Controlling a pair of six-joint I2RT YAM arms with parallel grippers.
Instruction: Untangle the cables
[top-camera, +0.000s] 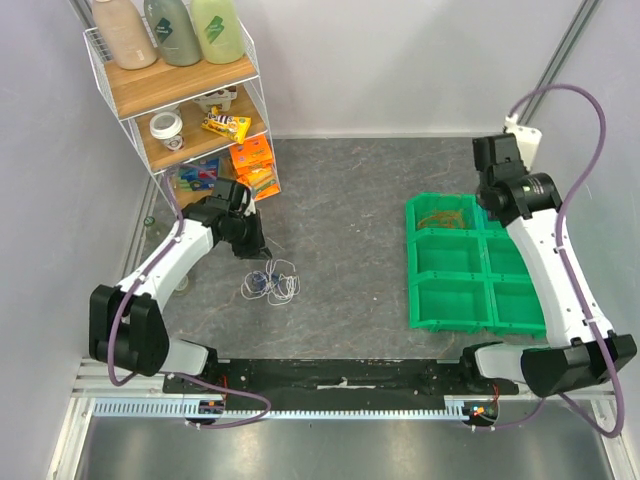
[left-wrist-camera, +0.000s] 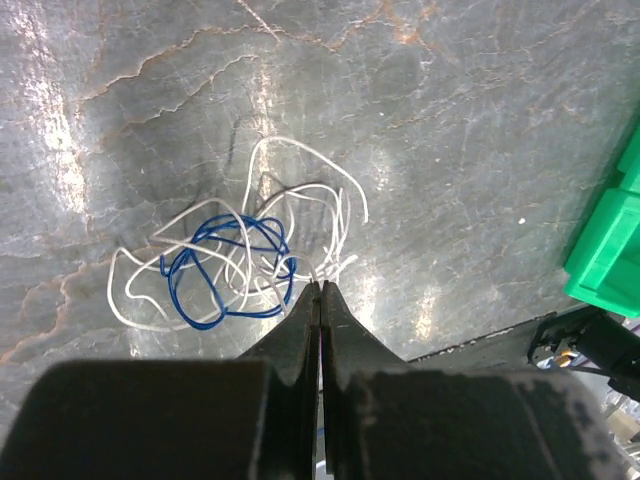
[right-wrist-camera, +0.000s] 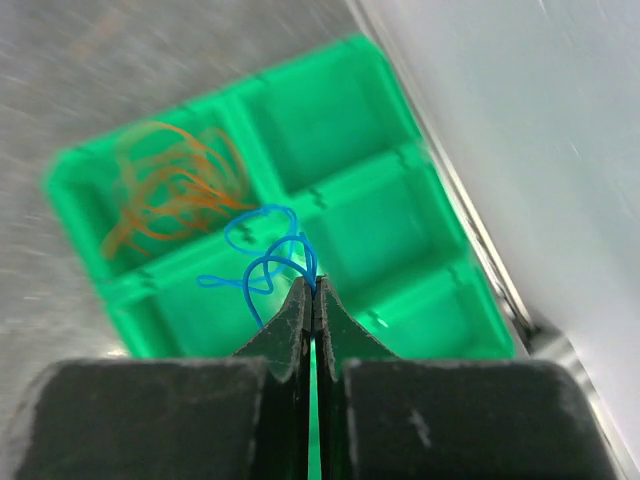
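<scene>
Table (top-camera: 360, 190): grey, marbled, with a wire rack (top-camera: 170, 88) of bottles and packets at your far left and a green six-compartment tray (top-camera: 410, 262) on the right half. Left arm (top-camera: 175, 255) reaches in from its base towards the middle-left of the table. Right arm (top-camera: 545, 260) stretches out over the tray's far end. Left gripper (left-wrist-camera: 320, 290): jaws pressed together, tips held well above the table over the near edge of a loose tangle. Strands of the white cable (left-wrist-camera: 300, 150) run straight into the tips and look pinched there. Right gripper (right-wrist-camera: 315, 290): jaws closed on the light blue cable (right-wrist-camera: 262, 208), whose loops hang from the tips above the tray, clear of its floor as far as you can tell. Orange cable (right-wrist-camera: 170, 190): a loose coil in the tray's far-left compartment, by itself. In the tangle on the table, just in front of the left gripper and well apart from the tray, the dark blue cable (left-wrist-camera: 235, 222) is wound through the white loops.
</scene>
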